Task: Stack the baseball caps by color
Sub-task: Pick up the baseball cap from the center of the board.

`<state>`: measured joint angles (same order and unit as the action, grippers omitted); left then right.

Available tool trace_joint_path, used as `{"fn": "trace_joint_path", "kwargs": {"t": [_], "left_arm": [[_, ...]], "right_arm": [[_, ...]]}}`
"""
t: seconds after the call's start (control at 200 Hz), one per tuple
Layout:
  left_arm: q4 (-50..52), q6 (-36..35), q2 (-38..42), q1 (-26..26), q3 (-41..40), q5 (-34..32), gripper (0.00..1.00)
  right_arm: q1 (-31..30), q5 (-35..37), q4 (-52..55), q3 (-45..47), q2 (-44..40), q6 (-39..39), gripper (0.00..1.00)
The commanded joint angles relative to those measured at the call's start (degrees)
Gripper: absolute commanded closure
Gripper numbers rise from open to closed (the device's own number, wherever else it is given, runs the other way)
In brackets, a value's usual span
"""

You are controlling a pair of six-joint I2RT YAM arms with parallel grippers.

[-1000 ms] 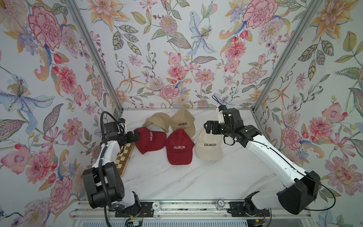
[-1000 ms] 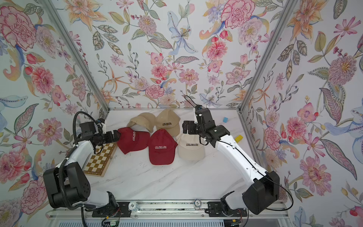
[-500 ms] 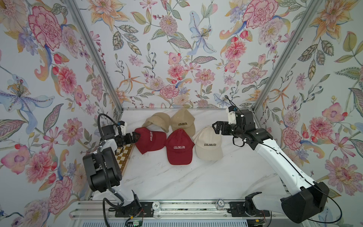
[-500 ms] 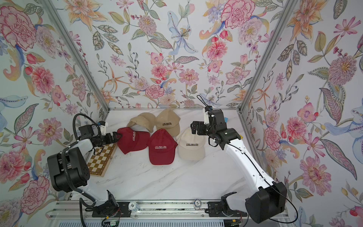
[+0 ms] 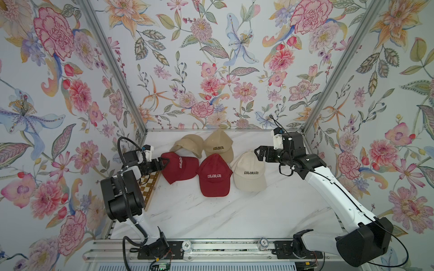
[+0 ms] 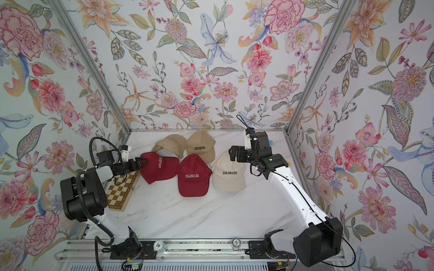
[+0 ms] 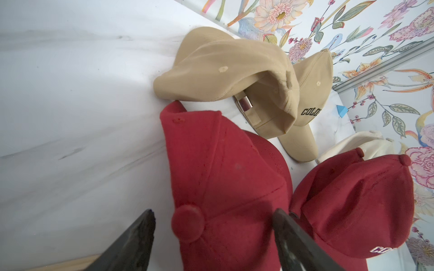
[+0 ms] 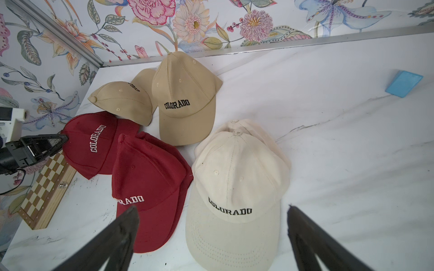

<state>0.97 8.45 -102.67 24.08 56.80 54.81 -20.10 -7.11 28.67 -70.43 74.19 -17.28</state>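
Because each cap is light, soft cloth with only the brim holding any stiffness, a pinch on the crown will crumple the fabric, while the brim or the seamed front panel offers a firmer hold. The left fingers [image 7: 138,237] stand apart on either side of the lone red cap [image 5: 182,167], straddling its crown beside the top button, with nothing clamped. That cap lies on the tabletop [image 5: 234,211] just beside the checkered board [image 5: 150,185] and right next to the red pair [image 5: 215,176], which it probably should join. The right fingers [image 8: 117,234] gape wide and empty above the cream pair [image 5: 249,172], already stacked. At the back, the crumpled tan cap [image 5: 189,144] and the neater tan cap [image 5: 218,144] lie close together, unstacked. Lifted by its crown, the lone red cap will likely sag, so a deep bite seems wise.
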Motion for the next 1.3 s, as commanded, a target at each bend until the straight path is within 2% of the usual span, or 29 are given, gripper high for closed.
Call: {"fn": "trace_joint_path", "kwargs": {"t": [0.0, 0.14, 0.255, 0.31, 0.465, 0.601, 0.886, 0.971, 1.056, 1.151, 1.296], "left_arm": [[-2.01, 1.20, -0.58, 0.47, 0.95, 1.97, 0.25], [-2.55, 2.00, -0.01, 1.10, 0.95, 2.23, 0.35], [-2.81, 2.75, 0.70, 1.83, 0.78, 2.33, 0.54], [-3.10, 3.18, 1.13, 2.28, 0.61, 2.15, 0.66], [-4.41, 4.73, 2.75, 3.32, -0.35, 2.59, 0.78], [-4.43, 5.54, 5.16, 3.59, -0.65, 1.82, 1.00], [-3.58, 8.71, 12.58, 3.42, 0.60, 2.76, 1.00], [-3.46, 10.38, 17.55, 2.57, 1.01, 2.30, 1.00], [0.66, 10.10, 21.31, 0.48, 2.77, -0.97, 1.00], [6.42, 9.46, 26.39, -3.07, 4.90, -7.82, 1.00], [11.68, 12.32, 33.40, -8.77, 7.56, -14.89, 1.00]], "right_arm": [[0.48, -0.61, -0.79, 0.08, -0.02, 0.33, 0.01], [0.45, -0.82, -0.68, -0.09, 0.09, 0.28, 0.01], [0.50, -0.97, -0.80, -0.02, 0.07, 0.17, 0.01], [0.46, -0.97, -0.78, -0.01, 0.02, 0.22, 0.01], [0.50, -1.23, -0.72, 0.29, -0.40, 0.18, 0.01], [0.49, -1.39, -0.69, 0.58, -0.77, 0.32, 0.01], [0.50, -1.87, -0.78, 1.24, -2.33, 0.16, 0.01], [0.45, -2.14, -0.72, 1.66, -2.88, -0.01, 0.01], [0.49, -2.59, -0.84, 2.08, -3.76, -0.29, 0.01], [0.43, -3.24, -1.02, 2.75, -5.02, -0.57, 0.01], [0.54, -6.88, -2.30, 4.36, -7.23, -1.25, 0.01]]}}
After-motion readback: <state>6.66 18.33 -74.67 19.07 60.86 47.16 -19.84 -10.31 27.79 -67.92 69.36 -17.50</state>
